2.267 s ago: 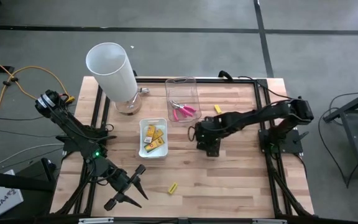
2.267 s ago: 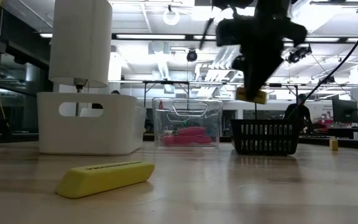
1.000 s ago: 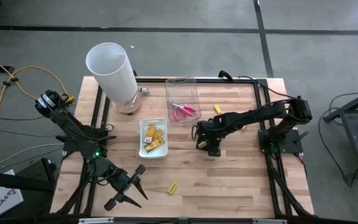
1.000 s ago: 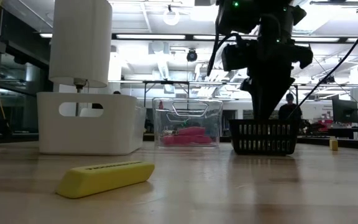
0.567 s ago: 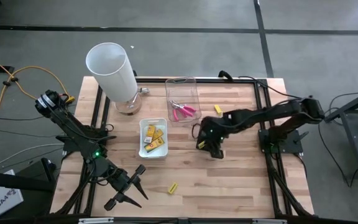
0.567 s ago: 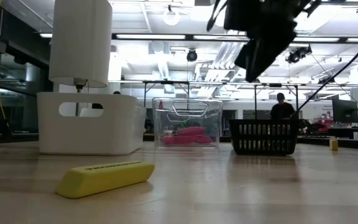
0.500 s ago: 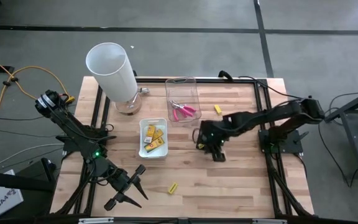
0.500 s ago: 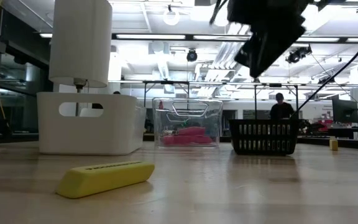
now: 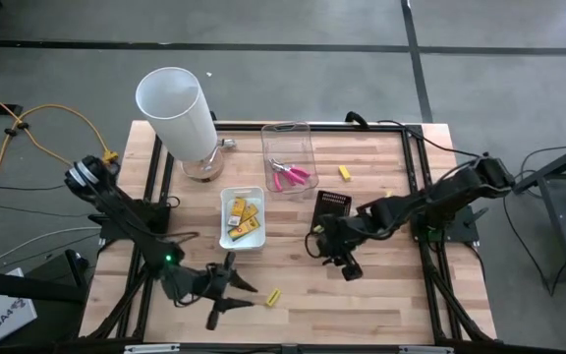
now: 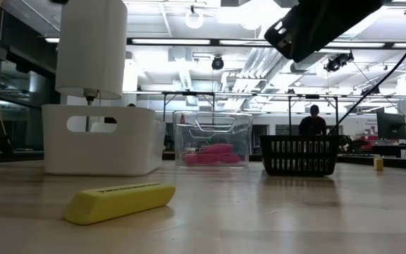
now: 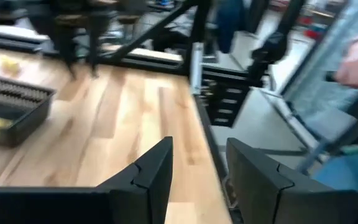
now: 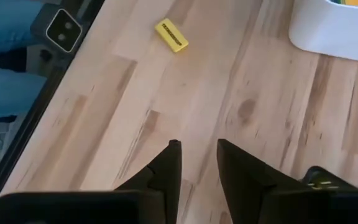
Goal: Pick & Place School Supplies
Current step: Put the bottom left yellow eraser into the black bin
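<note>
Wooden table [image 9: 391, 285] front bare; left pincer [image 9: 226, 295] open near front edge; right pincer [image 9: 345, 262] open, empty, mid-table.

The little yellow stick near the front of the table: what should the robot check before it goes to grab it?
1. Short yellow stubby stick lies alone on bare wooden table: ok.
2. Left gripper beside the stick, fingers open, empty: ok.
3. Right gripper open and empty above the wood: ok.
4. Black slotted basket partly uncovered, the right arm over its near end: ok.
5. Yellow piece inside the basket: ok.
6. Second yellow stick near the far edge, not picked up: ok.
</note>
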